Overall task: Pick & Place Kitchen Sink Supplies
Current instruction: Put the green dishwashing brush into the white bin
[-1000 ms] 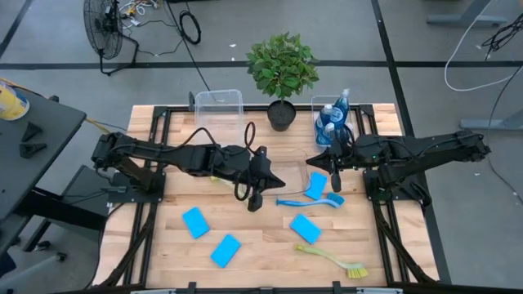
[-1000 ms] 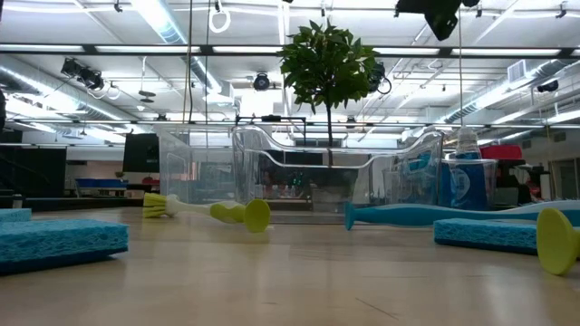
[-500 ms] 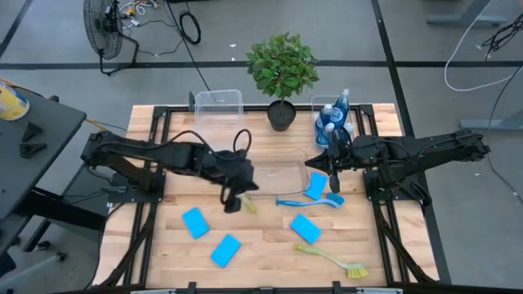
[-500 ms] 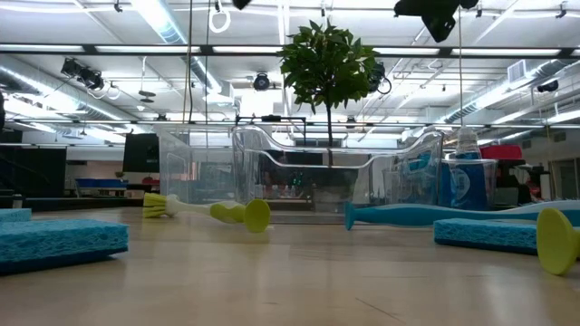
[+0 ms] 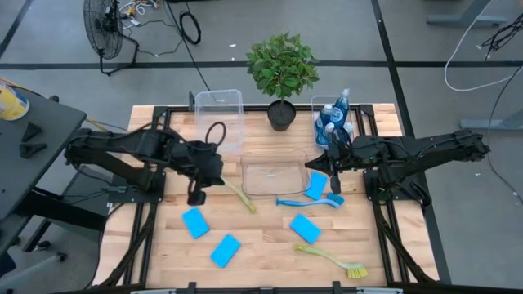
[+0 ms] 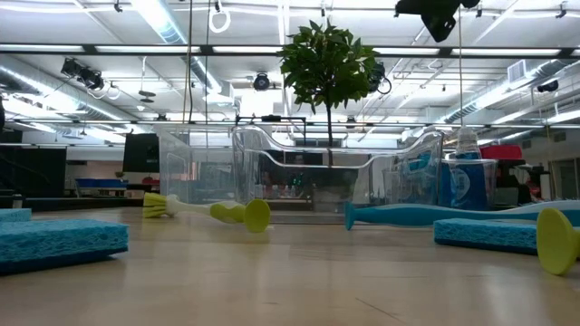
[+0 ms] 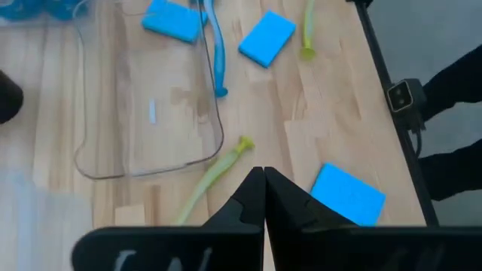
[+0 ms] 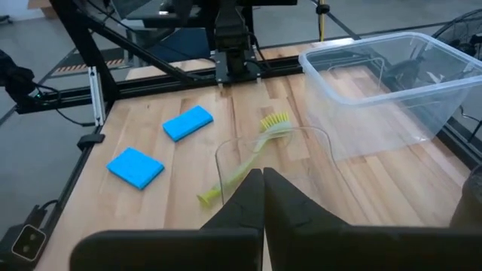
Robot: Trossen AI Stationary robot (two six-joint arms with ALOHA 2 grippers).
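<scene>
Four blue sponges lie flat on the table (image 5: 194,221) (image 5: 225,251) (image 5: 305,228) (image 5: 315,185). One yellow-green brush (image 5: 241,196) lies beside the low clear bin (image 5: 274,173). The blue brush (image 5: 310,201) and the second yellow-green brush (image 5: 335,261) lie toward the right and near side. The bottles (image 5: 333,121) stand in the far right bin. My left gripper (image 5: 195,198) is shut and empty, raised over the table's left part. My right gripper (image 5: 334,180) is shut and empty, held high beside the rightmost sponge; it shows in the low view (image 6: 439,14).
A potted plant (image 5: 282,69) stands at the far edge between two tall clear bins (image 5: 219,110) (image 5: 347,104). Bare wood shows along the near left of the table (image 5: 147,245). A fan (image 5: 105,28) and cables lie on the floor beyond.
My left gripper has drawn back from over the low clear bin toward the table's left edge, uncovering the bin and the yellow-green brush beside it. The brush and sponges have stayed where they were.
</scene>
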